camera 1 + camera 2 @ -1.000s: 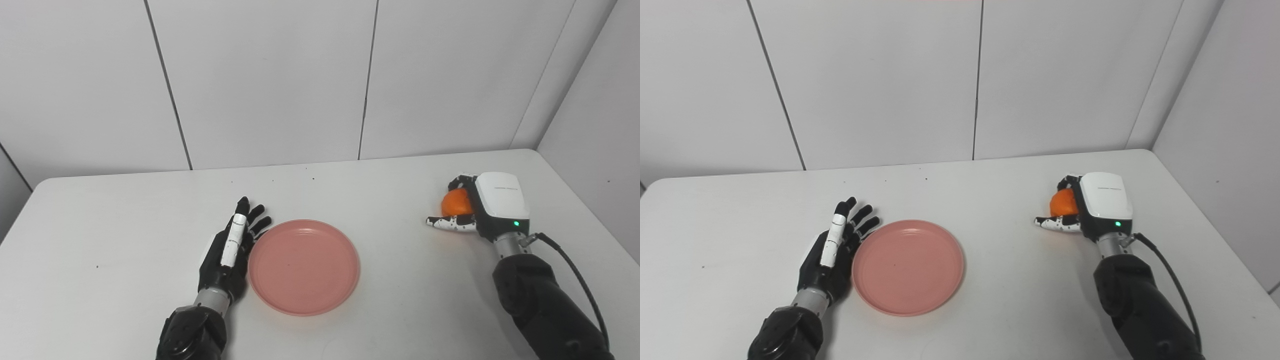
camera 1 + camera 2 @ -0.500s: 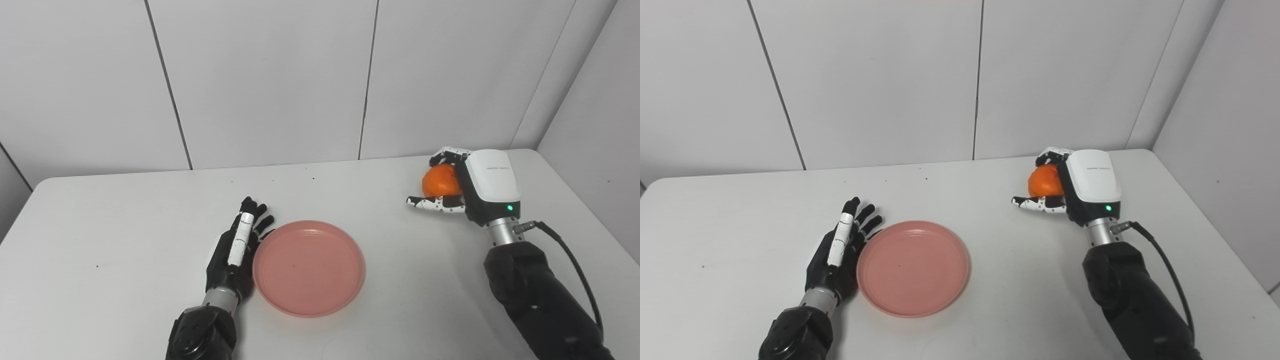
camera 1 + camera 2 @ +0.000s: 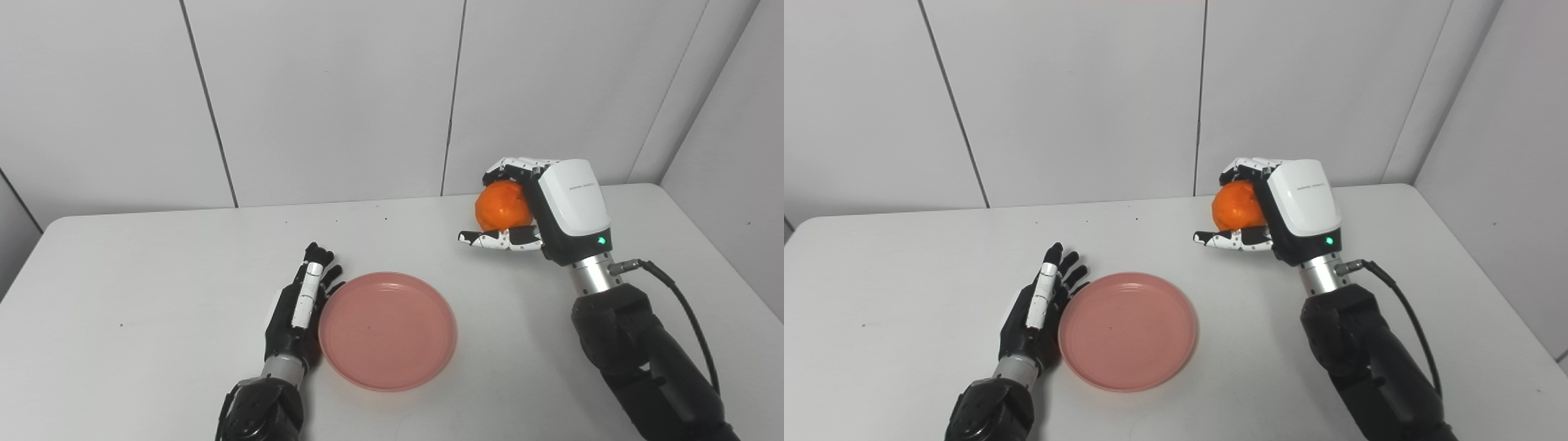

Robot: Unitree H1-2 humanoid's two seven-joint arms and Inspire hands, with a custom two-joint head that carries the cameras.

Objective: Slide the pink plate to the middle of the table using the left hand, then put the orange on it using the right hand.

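Since a second ago our right hand (image 3: 551, 211) has lifted the orange (image 3: 503, 206) off the white bench (image 3: 122, 294) and carried it left toward the pink plate (image 3: 388, 331), which has slid slightly rightward. Small grey lettering on that hand's white back is too fine to read. It grasps the orange above the bench, while our left hand (image 3: 298, 312) lies on its side, fingers extended, edge against the plate's left rim.
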